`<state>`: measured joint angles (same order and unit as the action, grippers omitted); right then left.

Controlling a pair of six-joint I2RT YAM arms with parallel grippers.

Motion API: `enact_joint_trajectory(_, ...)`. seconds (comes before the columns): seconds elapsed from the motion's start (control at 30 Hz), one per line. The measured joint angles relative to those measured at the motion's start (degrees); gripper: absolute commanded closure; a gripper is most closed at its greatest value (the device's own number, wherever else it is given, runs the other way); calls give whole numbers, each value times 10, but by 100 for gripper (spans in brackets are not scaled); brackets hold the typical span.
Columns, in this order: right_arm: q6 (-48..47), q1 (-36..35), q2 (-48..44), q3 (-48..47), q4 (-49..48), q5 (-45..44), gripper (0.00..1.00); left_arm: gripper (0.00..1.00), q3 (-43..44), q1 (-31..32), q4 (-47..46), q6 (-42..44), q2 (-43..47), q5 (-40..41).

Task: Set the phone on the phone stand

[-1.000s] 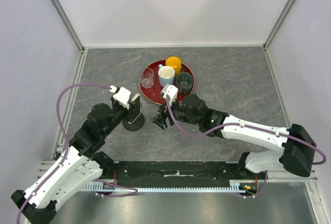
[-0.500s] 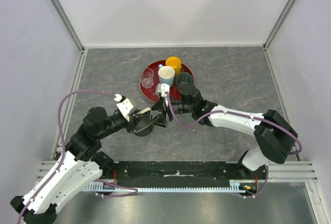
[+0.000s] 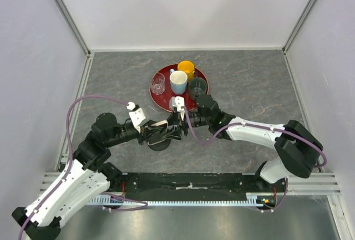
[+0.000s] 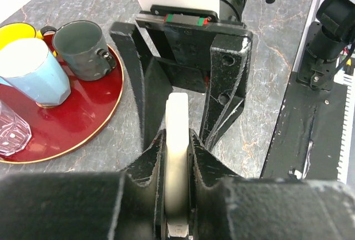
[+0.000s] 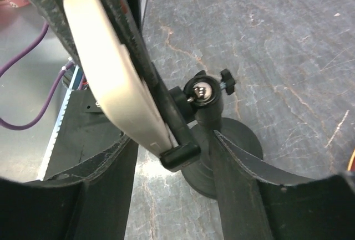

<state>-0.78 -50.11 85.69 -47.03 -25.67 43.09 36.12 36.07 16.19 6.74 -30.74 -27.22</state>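
The left arm reached from the near-left corner of the counter (image 3: 249, 79) toward its middle, forearm low and the wrist turned inward. The left hand (image 4: 176, 140) was clamped on the phone (image 4: 177, 112), one finger on each broad face, so the left wrist view showed only the pale rim edge-on. The right arm came from the near-right corner, bent at the elbow and stretched leftward, so that the two hands met nose to nose near the middle of the counter, somewhat toward the near edge. The right hand (image 5: 173, 146) was spread wide, gripping nothing, its fingers on either side of the phone stand (image 5: 222, 157). I could not tell whether either finger touched the post. In the right wrist view the phone leaned tilted against the stand's holder plate, its lower edge down at the small hooked lip, above the round base and beside the ball joint. There were two arms, two hands, one phone and one stand. One red tray (image 3: 166, 98) sat toward the far edge, near its middle, carrying four vessels: one yellow mug (image 3: 186, 68), one pale blue mug (image 3: 178, 81), one dark mug (image 3: 197, 86) and one clear glass (image 3: 158, 83).
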Motion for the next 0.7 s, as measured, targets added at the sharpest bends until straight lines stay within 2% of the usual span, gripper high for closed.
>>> enact_joint_trajectory(0.13,1,-11,2,8,-6,-6,53,98,-12,0,-14,0,8,0)
enact_joint_trajectory(0.17,5,-13,2,9,-11,-12,62,98,-15,0,-18,0,12,0)
enact_joint_trajectory(0.23,15,-14,2,17,-30,-21,72,98,-20,0,-22,0,19,0)
enact_joint_trajectory(0.27,18,-15,2,23,-43,-22,84,98,-23,0,-23,-1,22,0)
enact_joint_trajectory(0.33,20,-16,2,33,-64,-23,100,98,-29,0,-31,-8,25,2)
enact_joint_trajectory(0.53,44,-16,2,37,-73,-29,100,98,-32,-2,-35,-18,27,13)
enact_joint_trajectory(0.7,103,-24,-26,75,-106,-90,100,98,-33,6,-39,-19,26,25)
